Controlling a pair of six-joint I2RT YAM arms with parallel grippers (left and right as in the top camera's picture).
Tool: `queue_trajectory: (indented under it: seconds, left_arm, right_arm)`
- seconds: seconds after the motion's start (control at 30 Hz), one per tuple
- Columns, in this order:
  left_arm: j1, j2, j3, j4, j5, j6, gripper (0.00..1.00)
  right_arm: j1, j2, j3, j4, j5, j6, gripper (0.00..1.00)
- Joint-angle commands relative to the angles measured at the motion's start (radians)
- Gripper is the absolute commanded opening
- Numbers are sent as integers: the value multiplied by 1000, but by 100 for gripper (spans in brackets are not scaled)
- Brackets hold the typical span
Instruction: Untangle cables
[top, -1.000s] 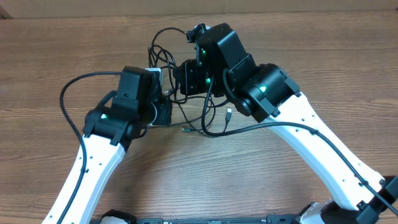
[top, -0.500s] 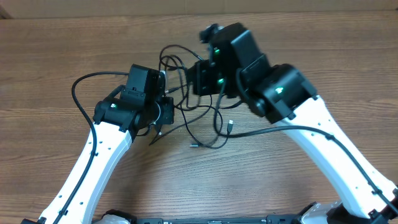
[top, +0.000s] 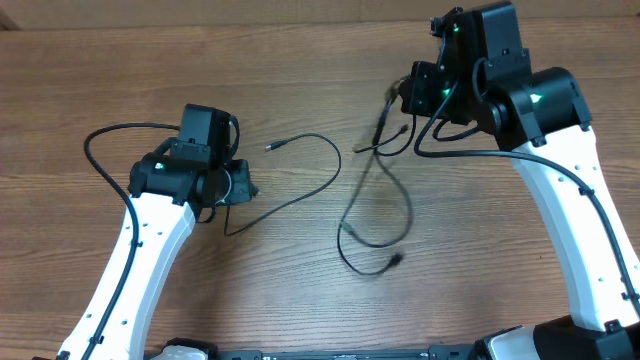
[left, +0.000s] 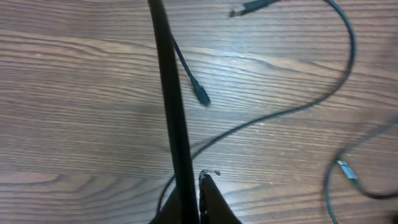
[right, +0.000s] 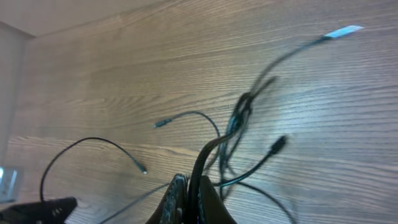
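Two claws, two catches on the tabletop (top: 300, 310). The left claw (top: 238, 186) is pressed together on a single cable (top: 318, 180). The cable leaves the claw's tips, bends sharply just beside them and sweeps out ahead of the claw in a wide arc. It then curls back to a plug (top: 271, 148) lying ahead of the claw and apart from it. The left wrist camera shows this cable passing straight up between the closed fingers (left: 211, 202).

The right claw (top: 410, 95) is clamped on the other cables (top: 352, 205), a bunch that starts at its tips. A knot (right: 242, 107) sits in the bunch a little way ahead of that claw. Past the knot one strand drops away in a long loop (top: 405, 215) toward the robot's side of the tabletop, well apart from the claw, and ends in a tip (top: 398, 260). The two catches lie apart, with bare wood between the left cable's arc and the right claw's loop.
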Motion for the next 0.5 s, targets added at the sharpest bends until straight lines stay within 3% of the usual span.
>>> queue_trajectory:
  seconds: [0.0, 0.1, 0.17, 0.33, 0.47]
  left_arm:
    - [29, -17, -8, -8, -44, 16, 20]
    - [40, -17, -8, -16, -8, 19, 26]
    - [40, -17, -8, -9, 49, 24, 37]
    - [39, -17, -8, 70, 396, 193, 38]
    - [39, -17, -8, 150, 497, 217, 39]
  right_arm:
    - [0, -39, 39, 7, -22, -53, 4]
    - [7, -40, 39, 7, -68, -78, 4]
    - [7, -40, 39, 9, -108, -79, 4]
    - [7, -40, 39, 21, -226, -102, 4]
    - [7, -40, 39, 29, -329, -106, 4]
